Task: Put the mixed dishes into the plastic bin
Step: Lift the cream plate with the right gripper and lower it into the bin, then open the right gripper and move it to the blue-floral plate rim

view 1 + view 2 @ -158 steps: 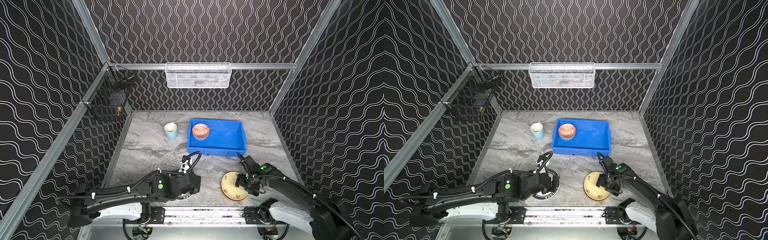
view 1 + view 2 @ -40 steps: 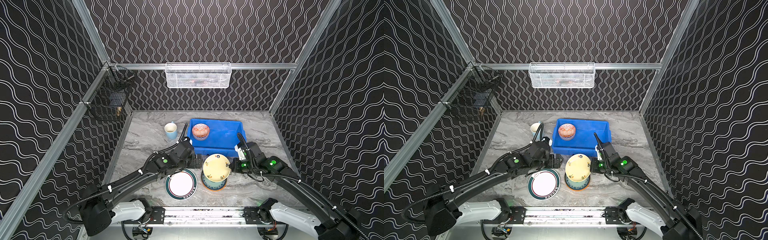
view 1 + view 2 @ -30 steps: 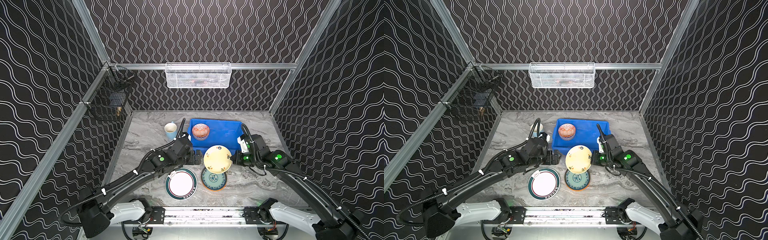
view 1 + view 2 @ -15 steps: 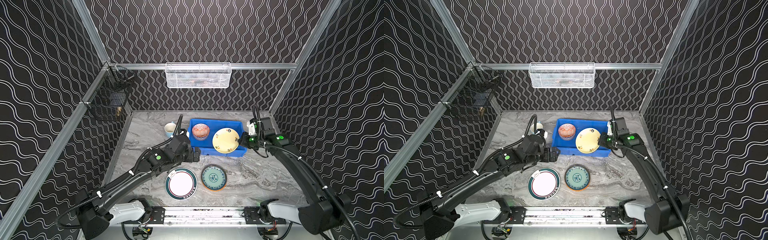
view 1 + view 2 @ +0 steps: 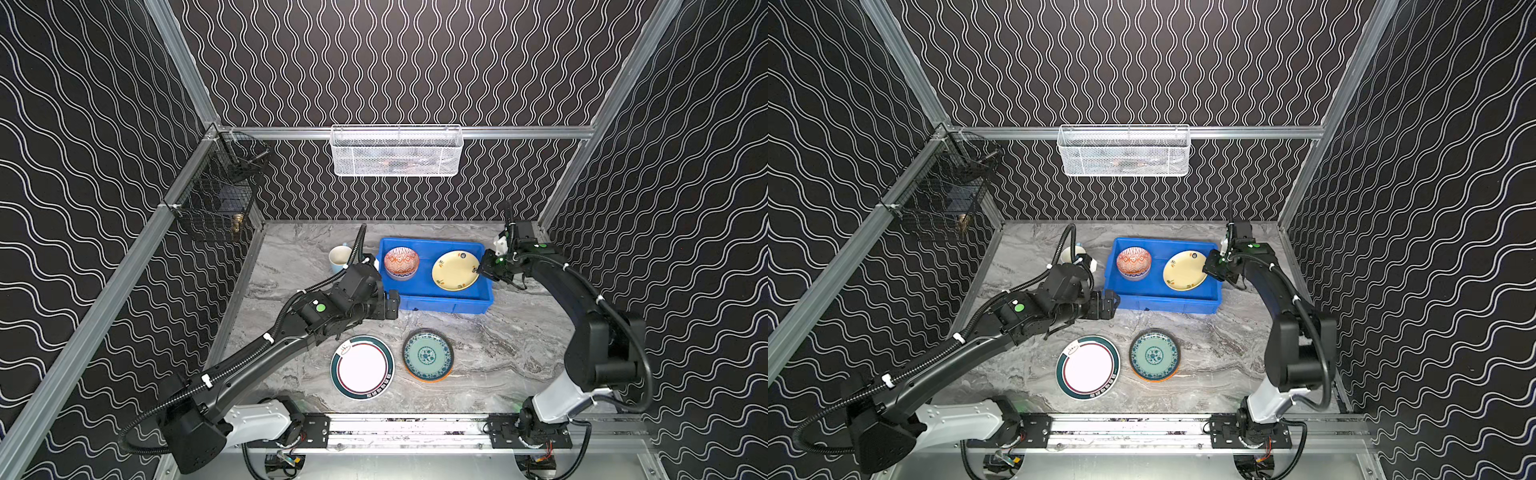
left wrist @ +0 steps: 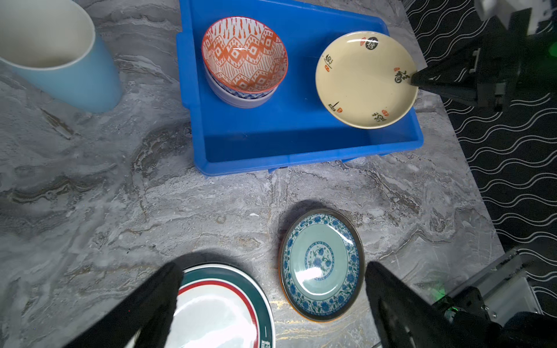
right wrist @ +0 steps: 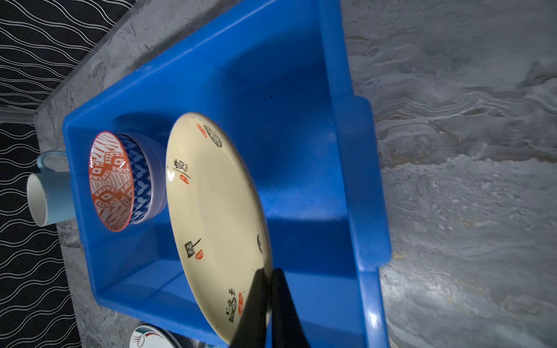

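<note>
right end effector (image 5: 483, 267) clamped on the rim of the yellow plate (image 5: 454, 271), plate tilted inside the blue plastic bin (image 5: 440, 306), left end effector (image 5: 390, 305) spread wide, holding nothing, above the desk (image 5: 498, 332)

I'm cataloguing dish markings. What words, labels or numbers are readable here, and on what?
On the yellow plate: black brush characters and red seals near the rim, too unclear to quote.
On the white plate: pale lettering on the green rim, too small and blurred to read.
On the bowl, mug, teal plate and bin: no text seen.
</note>
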{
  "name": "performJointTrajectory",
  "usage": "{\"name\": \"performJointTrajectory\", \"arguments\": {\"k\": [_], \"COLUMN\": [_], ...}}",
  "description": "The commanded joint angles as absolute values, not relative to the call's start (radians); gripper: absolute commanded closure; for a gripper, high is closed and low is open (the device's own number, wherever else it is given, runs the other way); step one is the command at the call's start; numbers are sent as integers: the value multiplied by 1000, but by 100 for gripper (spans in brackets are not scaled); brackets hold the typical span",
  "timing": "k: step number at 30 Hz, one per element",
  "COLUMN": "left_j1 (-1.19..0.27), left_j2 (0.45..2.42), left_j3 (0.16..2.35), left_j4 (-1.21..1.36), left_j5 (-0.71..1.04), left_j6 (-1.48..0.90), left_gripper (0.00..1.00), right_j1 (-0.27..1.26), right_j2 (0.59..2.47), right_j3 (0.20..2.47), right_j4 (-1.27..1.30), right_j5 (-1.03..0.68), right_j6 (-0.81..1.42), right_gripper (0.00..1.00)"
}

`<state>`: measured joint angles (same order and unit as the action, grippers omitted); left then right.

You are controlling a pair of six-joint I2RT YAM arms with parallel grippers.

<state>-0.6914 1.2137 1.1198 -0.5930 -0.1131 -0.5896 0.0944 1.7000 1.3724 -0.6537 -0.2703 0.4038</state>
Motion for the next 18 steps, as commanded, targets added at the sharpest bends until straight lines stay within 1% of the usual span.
{"name": "performJointTrajectory", "arguments": {"k": [1,11,12,18], "left_j1": [-666,-570,-561,-520], "left_j2": [1216,1221,1221,1226], "left_j3": [1121,1099,1097,1095], "left_j4": [-592,-567,-565,-557], "left_j5": [-94,-18,-11,23], "left_j6": [-548,-508,-503,-487], "left_gripper": [2,1,1,1], "right_j1": [95,109,114,137], "right_j2": [1749,1891,1930,1995], "right_j3": [1398,1478,1488,1535], "right_j4": [-601,-589,-588,-601], "right_j5": [-314,-312,-310,-300], "right_j6": [428,458,460,465], "right_gripper": [100,100,100,100]}}
